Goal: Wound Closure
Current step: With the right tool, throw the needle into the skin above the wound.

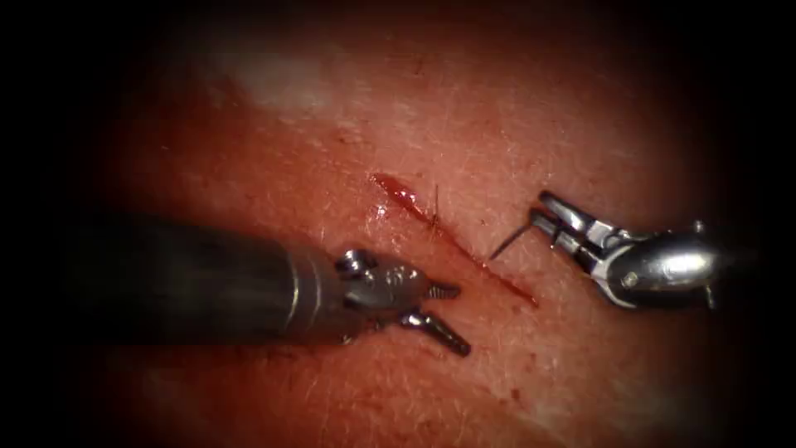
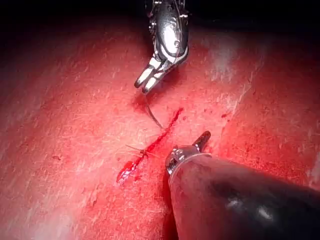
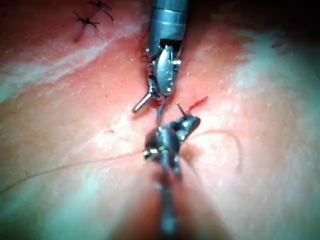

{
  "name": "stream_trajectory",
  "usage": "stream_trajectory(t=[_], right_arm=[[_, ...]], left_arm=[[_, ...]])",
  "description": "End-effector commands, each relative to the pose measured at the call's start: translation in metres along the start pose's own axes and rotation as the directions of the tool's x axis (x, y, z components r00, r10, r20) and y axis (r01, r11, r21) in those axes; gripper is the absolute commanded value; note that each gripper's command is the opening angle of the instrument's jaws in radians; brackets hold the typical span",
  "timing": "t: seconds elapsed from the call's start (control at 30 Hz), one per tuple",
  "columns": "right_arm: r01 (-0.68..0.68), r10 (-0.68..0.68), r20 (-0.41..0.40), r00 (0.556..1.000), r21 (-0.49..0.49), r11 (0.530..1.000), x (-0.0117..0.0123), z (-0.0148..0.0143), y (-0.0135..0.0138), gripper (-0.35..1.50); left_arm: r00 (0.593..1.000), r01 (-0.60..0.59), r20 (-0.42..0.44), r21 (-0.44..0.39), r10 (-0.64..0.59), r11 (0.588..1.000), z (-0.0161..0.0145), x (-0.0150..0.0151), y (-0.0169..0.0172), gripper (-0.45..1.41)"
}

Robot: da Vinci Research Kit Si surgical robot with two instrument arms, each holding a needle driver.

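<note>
Holding the needle (image 1: 510, 241) – right gripper (image 1: 543, 211); left gripper (image 1: 444, 311) empty

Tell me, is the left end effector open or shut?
Open. The left end effector shows two jaws spread apart, holding nothing, left of the cut. The right end effector holds the needle.

The needle (image 1: 510, 241) showed only a short dark length beyond the right gripper (image 1: 554, 217); its point could not be made out. The thread (image 3: 225, 145) ran too fine to trace. The tissue (image 1: 497, 124) faded into darkness at the edges.
</note>
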Motion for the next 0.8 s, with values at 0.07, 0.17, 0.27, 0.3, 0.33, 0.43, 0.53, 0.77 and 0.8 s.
stream_trajectory(t=[0.07,0.17,0.27,0.3,0.33,0.43,0.53,0.77,0.8], right_arm=[[0.077,-0.077,0.014,0.997,-0.01,0.997,-0.0004,0.0002,-0.0012,-0.35],[0.277,-0.276,0.051,0.96,-0.033,0.96,0.0003,0.0,-0.0016,-0.35],[0.401,-0.398,0.072,0.914,-0.031,0.916,0.0015,0.0003,-0.0023,-0.35],[0.401,-0.398,0.072,0.914,-0.031,0.916,0.0015,0.0003,-0.0023,-0.35],[0.462,-0.459,0.085,0.884,-0.017,0.887,0.0026,0.0005,-0.0028,-0.35],[0.573,-0.573,0.118,0.811,0.04,0.819,0.0046,0.0013,-0.0045,-0.35],[0.578,-0.583,0.108,0.805,0.075,0.813,0.0052,0.0023,-0.0062,-0.35],[0.54,-0.547,0.079,0.834,0.094,0.837,0.0044,0.0028,-0.0069,-0.35],[0.532,-0.537,0.076,0.84,0.075,0.843,0.0046,0.0021,-0.0061,-0.35]], left_arm=[[1.0,0.0,0.003,-0.004,0.0,1.0,0.0007,-0.0005,0.0,0.49],[1.0,0.0,0.003,-0.004,0.0,1.0,0.0007,-0.0005,0.0,0.49],[1.0,0.0,0.002,-0.003,0.0,1.0,0.0008,-0.0006,0.0,0.49],[1.0,0.0,0.002,-0.003,0.0,1.0,0.0008,-0.0006,0.0,0.49],[1.0,0.0,0.002,-0.003,0.0,1.0,0.0008,-0.0006,0.0,0.49],[1.0,0.0,0.002,-0.003,0.0,1.0,0.0008,-0.0006,0.0,0.49],[1.0,0.0,0.002,-0.003,0.0,1.0,0.0007,-0.0006,0.0001,0.49],[1.0,0.001,0.004,-0.008,-0.001,1.0,0.0003,-0.0005,0.0002,0.49],[1.0,0.0,0.004,-0.009,0.0,1.0,0.0003,-0.0005,0.0002,0.49]])
